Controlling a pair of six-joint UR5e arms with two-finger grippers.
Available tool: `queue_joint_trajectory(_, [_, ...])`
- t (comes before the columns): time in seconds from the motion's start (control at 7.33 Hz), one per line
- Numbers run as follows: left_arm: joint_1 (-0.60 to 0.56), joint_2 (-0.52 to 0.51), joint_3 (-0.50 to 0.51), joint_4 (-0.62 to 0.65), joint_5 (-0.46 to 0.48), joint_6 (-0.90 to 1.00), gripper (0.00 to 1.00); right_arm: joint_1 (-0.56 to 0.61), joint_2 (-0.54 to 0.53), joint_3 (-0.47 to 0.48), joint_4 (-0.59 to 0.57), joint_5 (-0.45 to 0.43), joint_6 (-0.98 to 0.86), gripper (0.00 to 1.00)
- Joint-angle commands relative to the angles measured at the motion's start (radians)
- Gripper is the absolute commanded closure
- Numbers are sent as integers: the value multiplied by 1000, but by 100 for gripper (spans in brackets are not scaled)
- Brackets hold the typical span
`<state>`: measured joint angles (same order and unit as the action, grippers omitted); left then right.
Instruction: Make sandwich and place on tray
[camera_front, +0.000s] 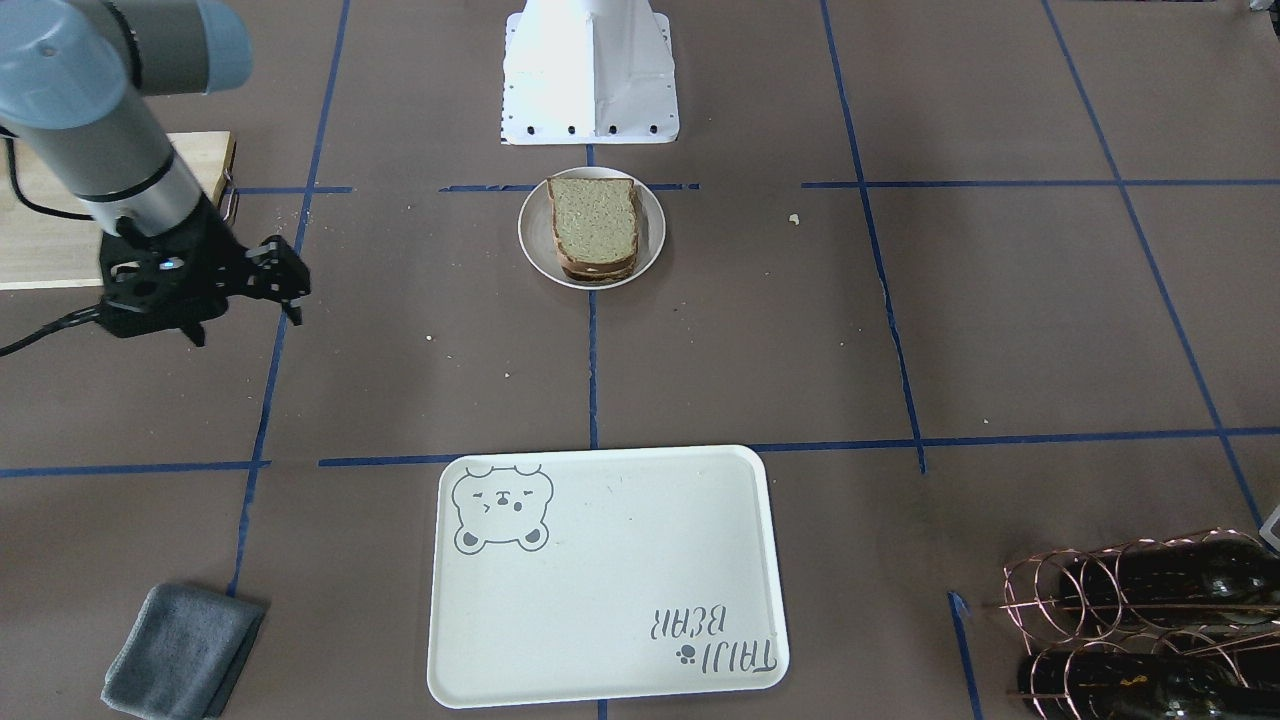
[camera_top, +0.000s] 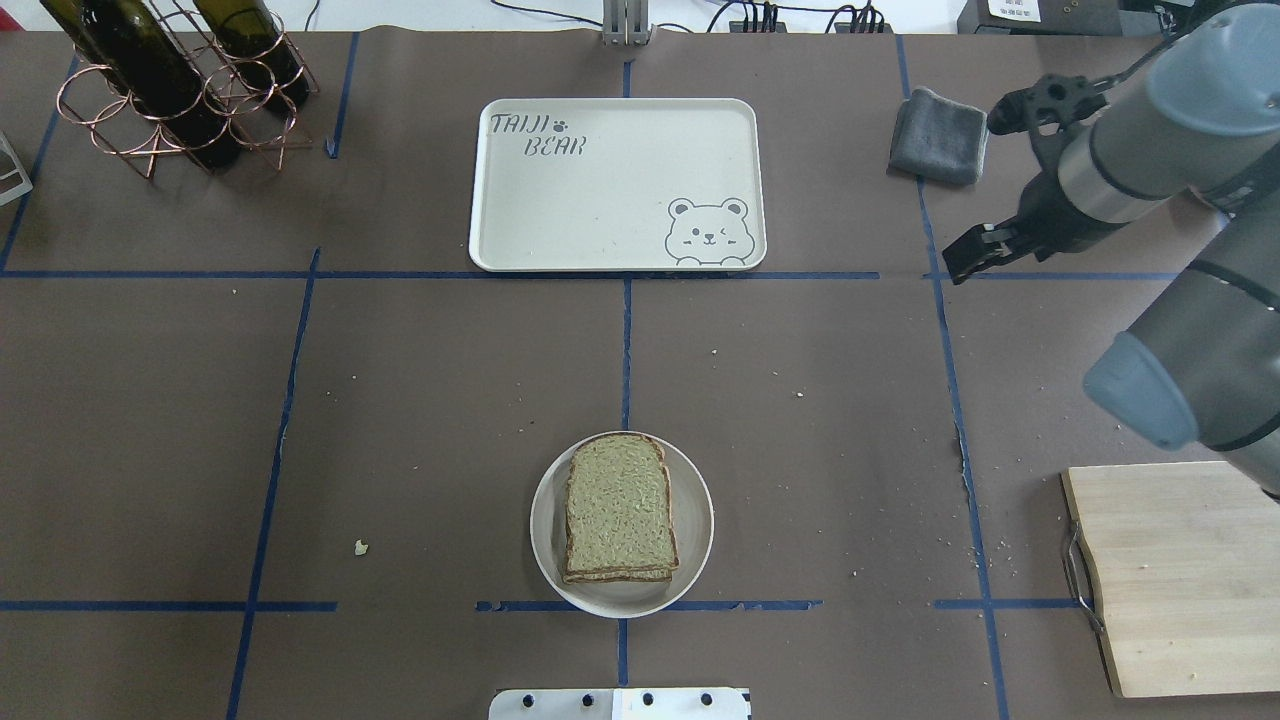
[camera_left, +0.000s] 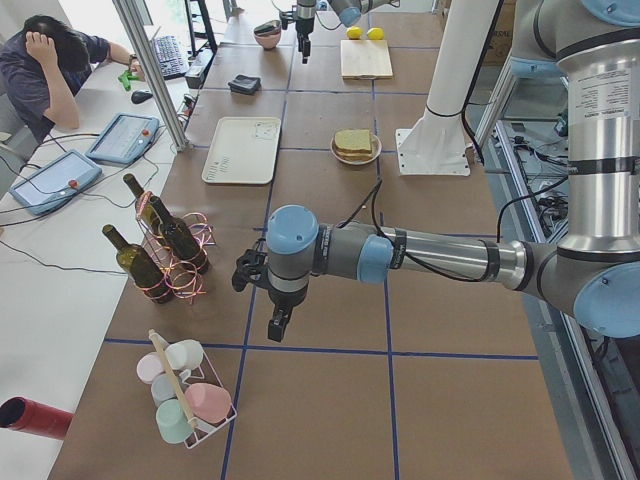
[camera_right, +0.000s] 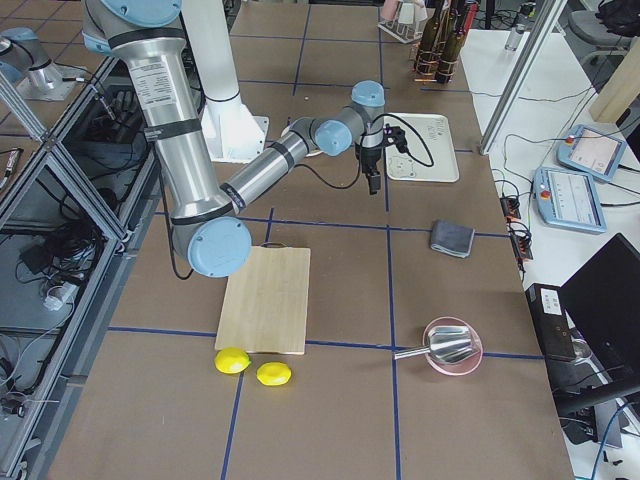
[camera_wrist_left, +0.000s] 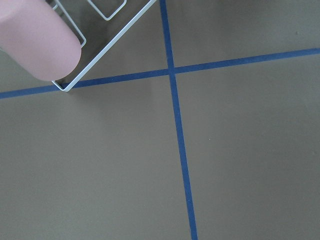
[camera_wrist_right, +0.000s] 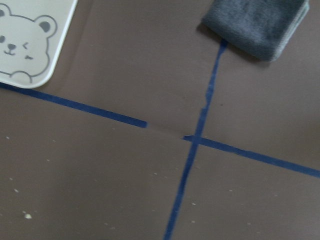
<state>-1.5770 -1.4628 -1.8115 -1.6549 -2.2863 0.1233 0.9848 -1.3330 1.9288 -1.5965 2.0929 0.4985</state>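
sandwich (camera_top: 618, 505): stacked on plate (camera_top: 545, 540), nearest the robot's base
left claw (camera_left: 277, 325): well away from plate; spread or pressed, can't tell
right claw (camera_top: 960, 262): empty, near tray's right edge; can't tell either
tray (camera_top: 610, 200): far side, no sandwich yet
step: pinch both slices together, carry level, land flat

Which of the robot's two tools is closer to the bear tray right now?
Right. The right tool hovers off the tray at its bear-face end, near the grey cloth. The left tool is far off, past the wine bottles, near the pastel cups.
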Motion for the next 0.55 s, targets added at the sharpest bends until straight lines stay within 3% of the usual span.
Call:
queue_joint_trajectory(0.0, [2, -33, -9, -48, 10, 1, 0, 240, -204, -5, -10, 125, -316, 0])
queue_joint_trajectory(0.14, [5, -56, -2, -113, -1, -2, 0, 314, -312, -17, -7, 163, -389, 0])
queue_joint_trajectory(0.41, [35, -80, 20, -365, 1, -4, 0, 476, -483, -27, -2, 170, -464, 0])
